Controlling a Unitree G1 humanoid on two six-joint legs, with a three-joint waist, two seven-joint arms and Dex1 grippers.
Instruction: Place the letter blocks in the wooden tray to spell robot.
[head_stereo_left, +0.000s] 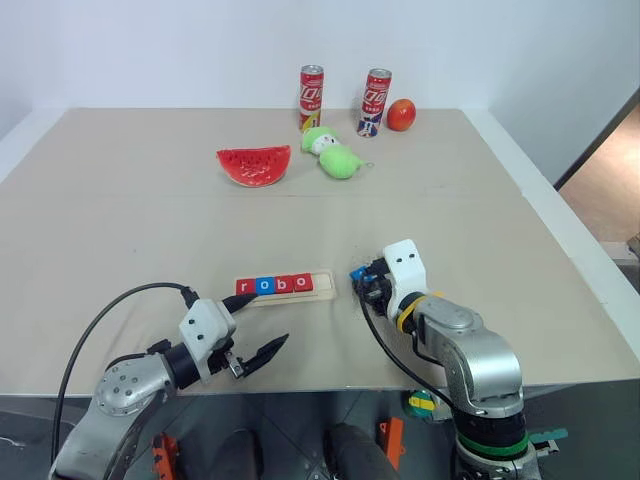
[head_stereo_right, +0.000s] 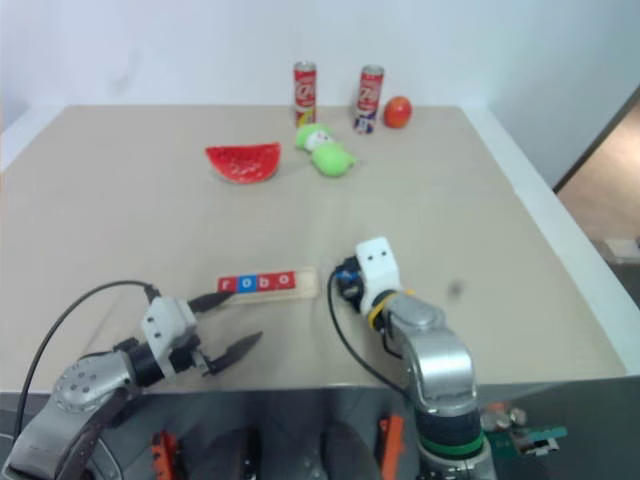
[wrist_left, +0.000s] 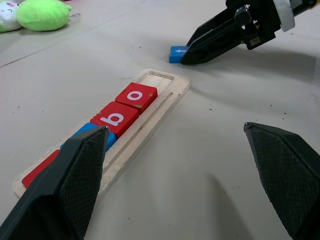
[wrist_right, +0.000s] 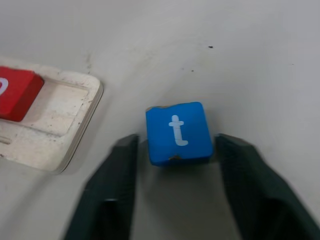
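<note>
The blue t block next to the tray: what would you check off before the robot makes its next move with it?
1. The blue t block lies flat on the table, letter up: ok.
2. The right tool straddles the block, one finger on each side: ok.
3. Fingers closed on the block: not ok, small gaps show on both sides.
4. The last slot of the wooden tray is free: ok.
5. The four tiles already in the tray read r, o, b, o: ok.
6. The left tool is open and apart from the tray: ok.
</note>
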